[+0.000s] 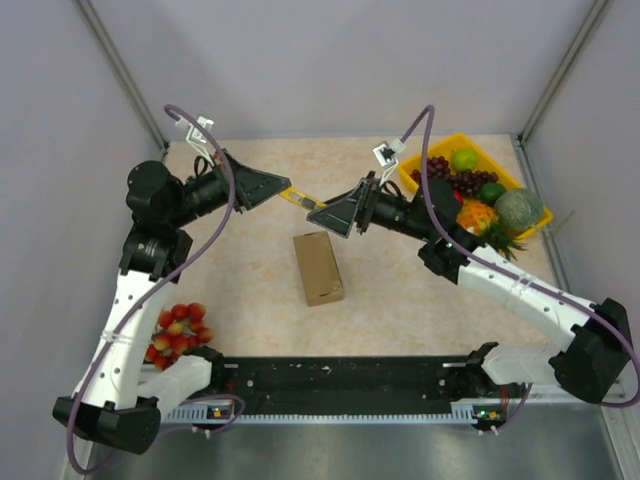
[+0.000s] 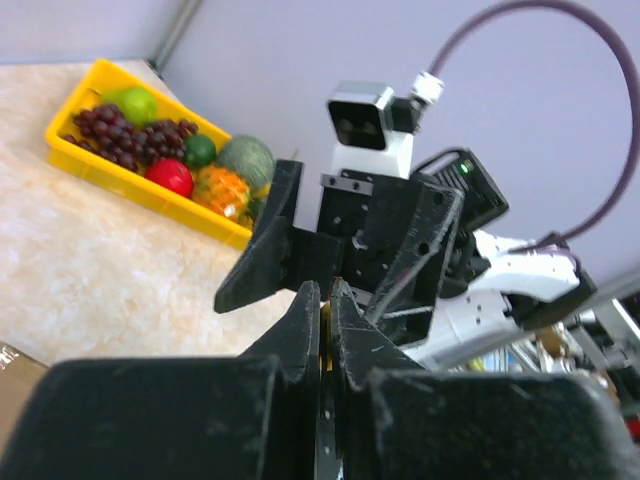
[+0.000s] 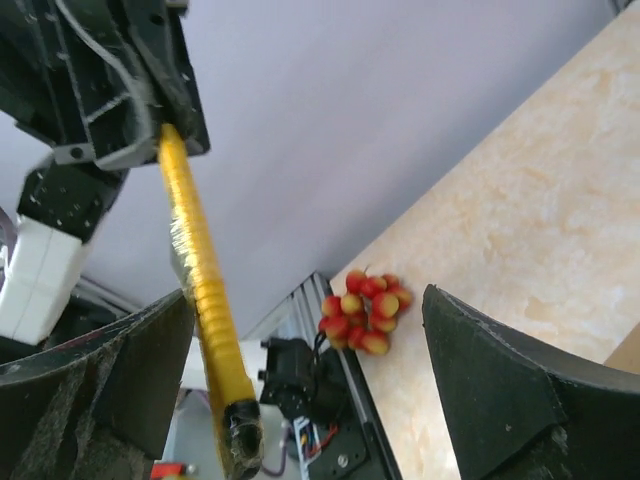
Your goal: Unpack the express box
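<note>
The express box [image 1: 318, 268], a small brown carton, lies flat and closed mid-table; one corner of it shows in the left wrist view [image 2: 10, 375]. Above and behind it, my left gripper [image 1: 285, 192] [image 2: 325, 300] is shut on one end of a thin yellow stick-like tool [image 1: 298, 198] [image 3: 200, 290] [image 2: 325, 335]. My right gripper [image 1: 318, 212] [image 3: 310, 320] faces it with its jaws wide open. The tool's dark-tipped end hangs between them, close to one finger [image 3: 110, 370] and ungripped.
A yellow tray [image 1: 437, 143] [image 2: 150, 195] of fruit stands at the back right. A cluster of red fruits [image 1: 178, 332] [image 3: 365, 305] lies near the left arm's base. Grey walls close in three sides; a black rail [image 1: 340, 375] runs along the near edge.
</note>
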